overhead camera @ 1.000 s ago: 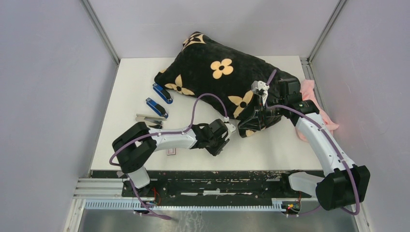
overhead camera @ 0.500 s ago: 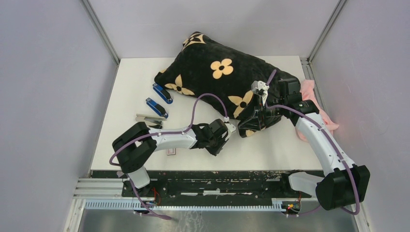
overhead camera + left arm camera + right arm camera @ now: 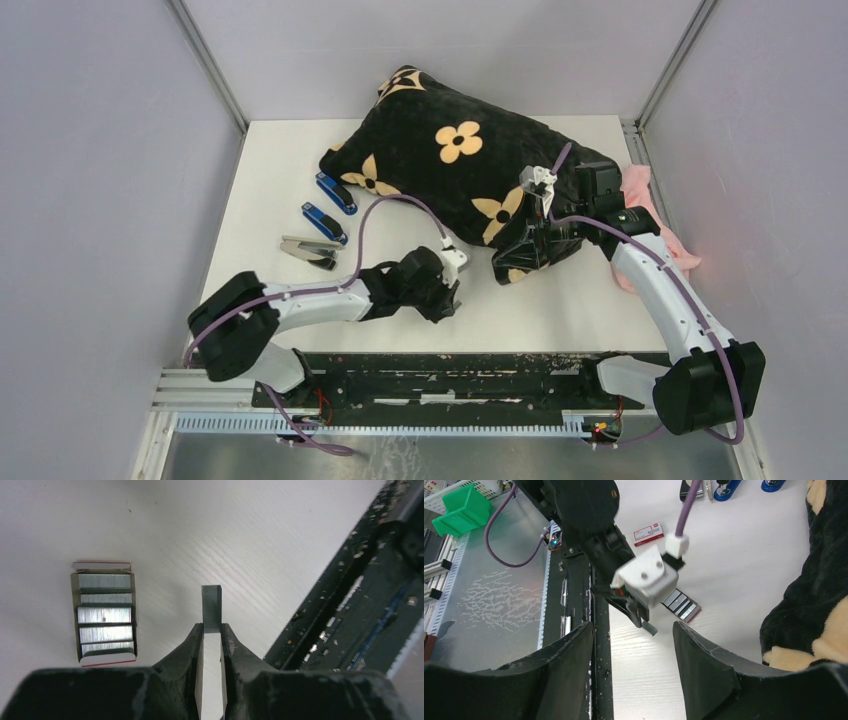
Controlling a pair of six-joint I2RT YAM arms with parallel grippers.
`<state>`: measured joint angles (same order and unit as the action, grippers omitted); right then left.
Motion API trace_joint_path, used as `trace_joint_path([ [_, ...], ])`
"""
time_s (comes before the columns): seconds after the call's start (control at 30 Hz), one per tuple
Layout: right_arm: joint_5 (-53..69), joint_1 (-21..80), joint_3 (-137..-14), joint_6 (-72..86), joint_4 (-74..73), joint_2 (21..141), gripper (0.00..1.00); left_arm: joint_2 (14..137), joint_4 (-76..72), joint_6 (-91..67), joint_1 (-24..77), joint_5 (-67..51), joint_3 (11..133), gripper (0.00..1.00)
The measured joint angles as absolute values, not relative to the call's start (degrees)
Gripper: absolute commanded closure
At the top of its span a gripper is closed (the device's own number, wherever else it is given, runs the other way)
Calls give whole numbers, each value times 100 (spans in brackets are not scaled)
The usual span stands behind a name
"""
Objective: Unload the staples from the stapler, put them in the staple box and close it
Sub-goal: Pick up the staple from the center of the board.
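White table (image 3: 260, 525), near front edge: left claw (image 3: 212, 630) pinching staples (image 3: 211, 605); right claw (image 3: 631, 630) spread.

White arm links (image 3: 312, 304), black joints (image 3: 234, 326), purple cables (image 3: 386, 204); left tool (image 3: 212, 626) black; two-screw white bracket (image 3: 647, 578).

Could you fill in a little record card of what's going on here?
Left gripper: shut on a staple strip, near the table's front edge
Right gripper: open, holding nothing
Staple tray: open, full of strips, beside the left gripper
Open stapler: lying left, near two blue staplers
Flowered pillow: at the back
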<state>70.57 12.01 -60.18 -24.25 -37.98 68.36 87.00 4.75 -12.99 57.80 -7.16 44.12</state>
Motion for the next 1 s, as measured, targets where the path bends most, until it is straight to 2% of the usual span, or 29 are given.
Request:
trace_joint_path([
  [0.2, 7083, 1201, -6012, -2060, -3527, 6836, 34, 7540, -770, -1837, 5122, -1487, 3468, 87],
  [0.37, 7004, 1354, -5588, -766, -2163, 6845, 33, 6971, -2161, -2497, 4554, -2274, 2803, 87],
  [0.63, 6746, 1905, -5030, 1793, 3, 7282, 33, 6751, -4040, -3538, 4165, -3118, 2502, 87],
  [1.0, 6860, 2292, -5022, 3284, 1002, 7363, 37, 6672, -5253, -4303, 4134, -3509, 2488, 87],
])
